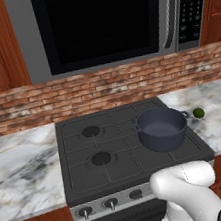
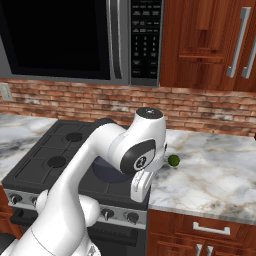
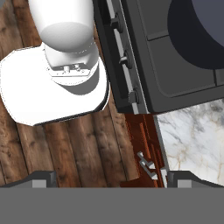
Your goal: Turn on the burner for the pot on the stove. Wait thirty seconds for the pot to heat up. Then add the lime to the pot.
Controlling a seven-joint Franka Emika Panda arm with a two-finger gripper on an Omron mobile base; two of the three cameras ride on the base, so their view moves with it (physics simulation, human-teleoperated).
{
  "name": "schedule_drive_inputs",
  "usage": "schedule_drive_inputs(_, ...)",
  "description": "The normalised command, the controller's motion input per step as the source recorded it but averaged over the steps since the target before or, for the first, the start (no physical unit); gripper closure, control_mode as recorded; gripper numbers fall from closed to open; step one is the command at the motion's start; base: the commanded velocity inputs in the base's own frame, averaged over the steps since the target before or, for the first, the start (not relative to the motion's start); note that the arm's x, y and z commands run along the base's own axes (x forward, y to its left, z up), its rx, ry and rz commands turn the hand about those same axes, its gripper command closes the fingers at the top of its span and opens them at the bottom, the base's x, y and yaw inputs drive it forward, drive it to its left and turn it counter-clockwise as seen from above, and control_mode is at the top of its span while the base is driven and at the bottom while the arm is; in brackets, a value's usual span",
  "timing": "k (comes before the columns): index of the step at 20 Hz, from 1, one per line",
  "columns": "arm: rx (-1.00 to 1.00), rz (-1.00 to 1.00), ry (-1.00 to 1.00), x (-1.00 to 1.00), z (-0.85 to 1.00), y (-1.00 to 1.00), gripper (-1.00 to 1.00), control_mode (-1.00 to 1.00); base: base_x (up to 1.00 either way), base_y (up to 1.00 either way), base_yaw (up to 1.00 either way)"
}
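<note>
The dark blue-grey pot (image 1: 161, 127) stands lidless on the front right grate of the stove (image 1: 103, 149). In the right base view the pot (image 2: 106, 172) is mostly hidden behind my arm. The lime (image 1: 198, 113) lies on the marble counter just right of the stove, also seen as a small green ball (image 2: 173, 160). My gripper (image 3: 111, 179) is open, its fingertips (image 3: 43, 178) far apart with nothing between them. It hangs pointing down in front of the stove's right corner (image 2: 140, 192), above the knobs (image 3: 126, 57) and the floor. The pot's edge (image 3: 201, 30) shows at the hand view's top right.
A microwave (image 1: 103, 17) hangs over the stove against a brick wall. Marble counter (image 1: 20, 167) runs on both sides. Wooden cabinets with silver handles (image 3: 146, 165) sit below the counter, and my white base (image 3: 52, 87) stands on the wood floor.
</note>
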Motion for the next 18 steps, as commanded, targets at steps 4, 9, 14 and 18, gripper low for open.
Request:
schedule_drive_inputs(4,0.0,0.0,0.0,0.0,0.0,0.0,-1.0,-1.0,0.0,0.0,0.0)
schedule_drive_inputs(9,0.0,0.0,0.0,0.0,0.0,0.0,-1.0,-1.0,0.0,0.0,0.0)
schedule_drive_inputs(14,0.0,0.0,0.0,0.0,0.0,0.0,-1.0,-1.0,0.0,0.0,0.0)
schedule_drive_inputs(18,0.0,0.0,0.0,0.0,0.0,0.0,-1.0,-1.0,0.0,0.0,0.0)
